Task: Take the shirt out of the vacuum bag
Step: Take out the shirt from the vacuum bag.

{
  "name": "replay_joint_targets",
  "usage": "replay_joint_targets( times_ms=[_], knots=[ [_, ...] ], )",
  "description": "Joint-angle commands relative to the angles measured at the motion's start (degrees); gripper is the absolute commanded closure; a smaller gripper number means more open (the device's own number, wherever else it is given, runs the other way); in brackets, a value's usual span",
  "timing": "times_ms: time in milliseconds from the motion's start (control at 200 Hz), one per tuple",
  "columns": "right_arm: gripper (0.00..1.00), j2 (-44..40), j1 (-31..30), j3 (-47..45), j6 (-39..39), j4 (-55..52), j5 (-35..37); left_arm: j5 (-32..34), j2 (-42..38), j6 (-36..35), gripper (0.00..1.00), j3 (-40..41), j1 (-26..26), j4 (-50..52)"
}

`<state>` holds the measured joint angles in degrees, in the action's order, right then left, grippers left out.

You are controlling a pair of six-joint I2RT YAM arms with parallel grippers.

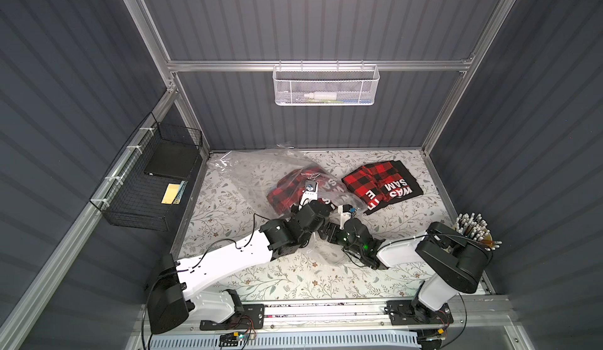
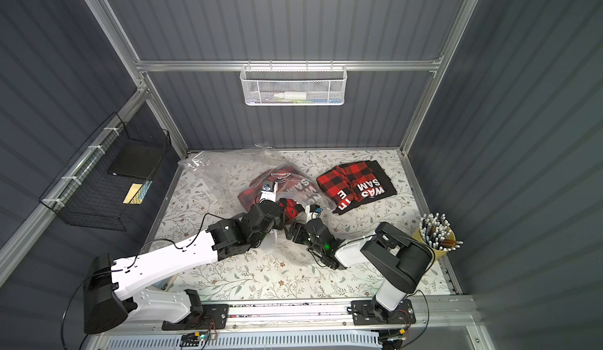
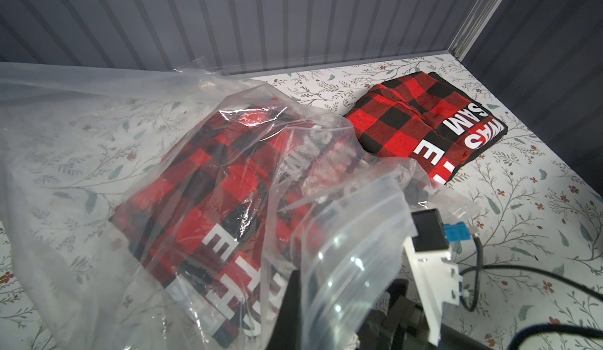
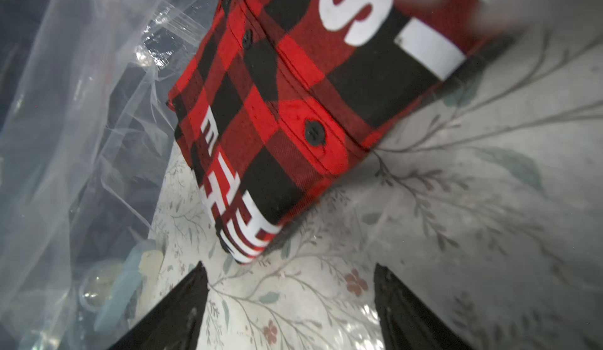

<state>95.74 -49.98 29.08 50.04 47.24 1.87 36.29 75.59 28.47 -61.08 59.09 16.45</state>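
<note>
Mid-table, left gripper (image 3: pixel 293 299) pinches the crumpled clear vacuum bag (image 1: pixel 248 169); right gripper (image 4: pixel 290 271) spread.

Inside a robotics lab test cell: the left arm (image 1: pixel 228 253) and the right arm (image 1: pixel 401 250), both white and black, are mounted on a metal rail (image 1: pixel 326 311) at the front of a small tabletop (image 1: pixel 293 283) lined with floral print. An aluminium frame (image 1: pixel 319 65) and dark grey ribbed panels (image 1: pixel 310 22) box the bench in on three sides. A white mesh basket (image 1: pixel 326 85) hangs from the back crossbar. A black wire basket (image 1: pixel 146 185) is fastened to the side rail with white ties, and a cup of pencils (image 1: pixel 474 227) stands in the corner by the right arm. Loose cables (image 1: pixel 235 332) run along the front edge.
</note>
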Motion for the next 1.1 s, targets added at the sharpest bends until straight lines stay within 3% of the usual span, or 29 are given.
replay_joint_targets(
  times_ms=[0, 230, 695, 1096],
  knots=[
    [0.19, 2.8, 2.2, 2.5, 1.1, 4.2, -0.8, 1.8, -2.2, -1.3, 1.00, -1.8, 0.4, -0.1],
    [0.20, 7.9, 4.9, 5.1, 2.4, 7.7, -2.8, 2.7, -2.8, -1.1, 1.00, -0.7, 0.7, 0.6],
    [0.22, 14.5, 6.3, 14.6, -0.6, 3.6, 0.0, 3.7, -3.8, -0.1, 1.00, 1.6, 0.7, 2.0],
    [0.36, 17.7, 8.7, 24.6, -2.9, 0.8, -2.0, 5.4, -6.6, 1.4, 1.00, 4.4, 0.8, 4.3]
  ],
)
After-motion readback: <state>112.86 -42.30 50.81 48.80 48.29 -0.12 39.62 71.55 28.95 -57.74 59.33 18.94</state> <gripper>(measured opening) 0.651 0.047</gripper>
